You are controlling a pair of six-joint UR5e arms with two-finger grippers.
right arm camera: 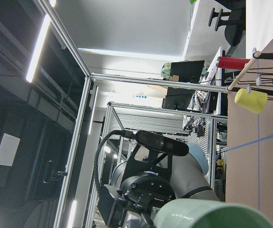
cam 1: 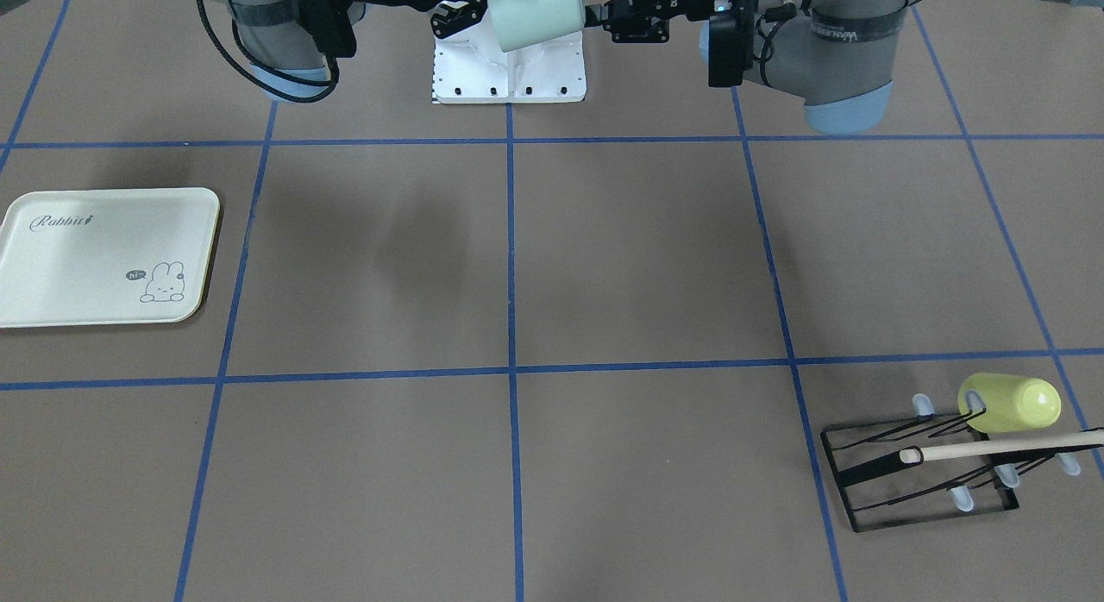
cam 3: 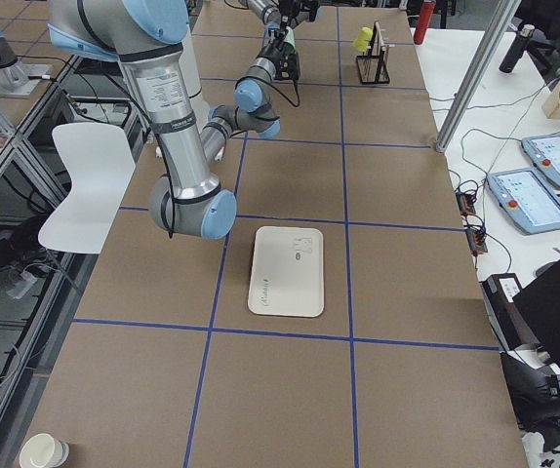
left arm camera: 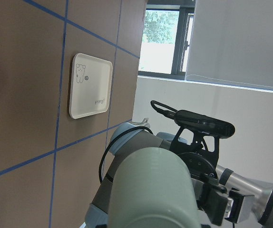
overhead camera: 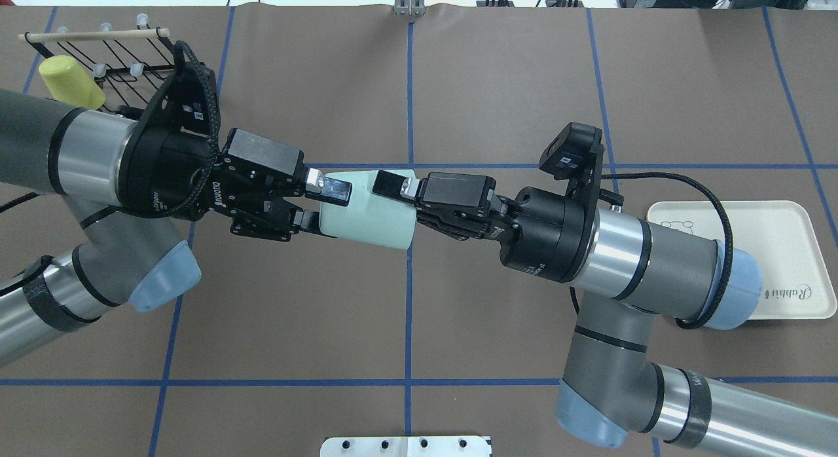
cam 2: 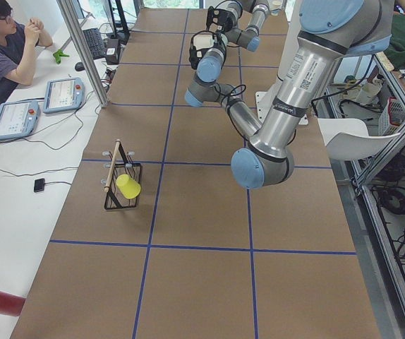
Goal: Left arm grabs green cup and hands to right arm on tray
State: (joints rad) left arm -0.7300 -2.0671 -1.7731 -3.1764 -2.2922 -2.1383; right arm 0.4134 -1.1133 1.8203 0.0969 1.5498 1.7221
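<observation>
The green cup (overhead camera: 366, 211) hangs on its side in mid-air between the two arms, over the table's middle near the robot's base. My left gripper (overhead camera: 317, 203) is around its narrow base end. My right gripper (overhead camera: 402, 205) comes from the other side, its fingers (overhead camera: 391, 183) laid against the wide rim end and closing on it. The cup also shows in the front-facing view (cam 1: 535, 15), in the left wrist view (left arm camera: 153, 190) and in the right wrist view (right arm camera: 208, 216). The cream tray (overhead camera: 779, 247) lies flat behind the right arm, nothing on it (cam 1: 108, 257).
A black wire rack (cam 1: 923, 473) with a wooden bar stands at the far corner on the left arm's side. A yellow-green cup (cam 1: 1009, 404) hangs on it. The white base plate (cam 1: 509, 72) lies below the held cup.
</observation>
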